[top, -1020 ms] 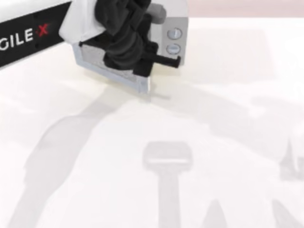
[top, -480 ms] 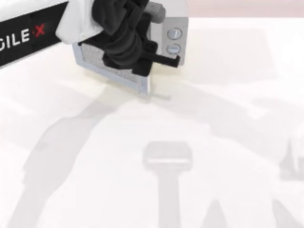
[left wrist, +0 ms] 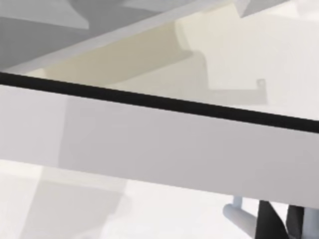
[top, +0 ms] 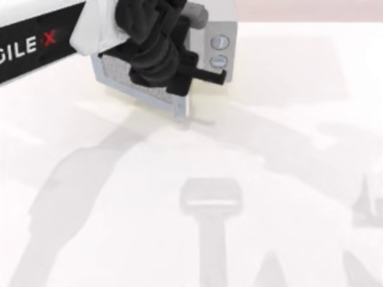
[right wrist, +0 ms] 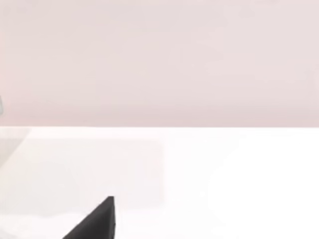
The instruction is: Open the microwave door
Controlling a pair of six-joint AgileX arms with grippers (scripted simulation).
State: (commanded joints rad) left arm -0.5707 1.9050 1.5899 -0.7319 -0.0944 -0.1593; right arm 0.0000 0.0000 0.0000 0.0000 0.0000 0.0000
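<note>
In the upper left of the top view the microwave (top: 221, 24) stands at the far edge of the pale worktop (top: 269, 179), its two round knobs (top: 219, 51) stacked on the front panel. The microwave door (top: 143, 92) is swung partly out from the body, its mesh window and grey frame slanting down toward the frame's middle, the free edge ending near the centre top. The left arm reaches in from the upper left over the oven, and the left tool (top: 197, 75) sits directly above the door's free end, just left of the knobs, one dark finger (top: 212, 75) sticking out toward them. Whether its fingers are spread or pinching the handle I cannot tell. The left wrist view shows the door's edge as a broad grey band with a black line. The right arm is out of the top view; its wrist view shows only bare worktop and a dark fingertip (right wrist: 97, 221).
</note>
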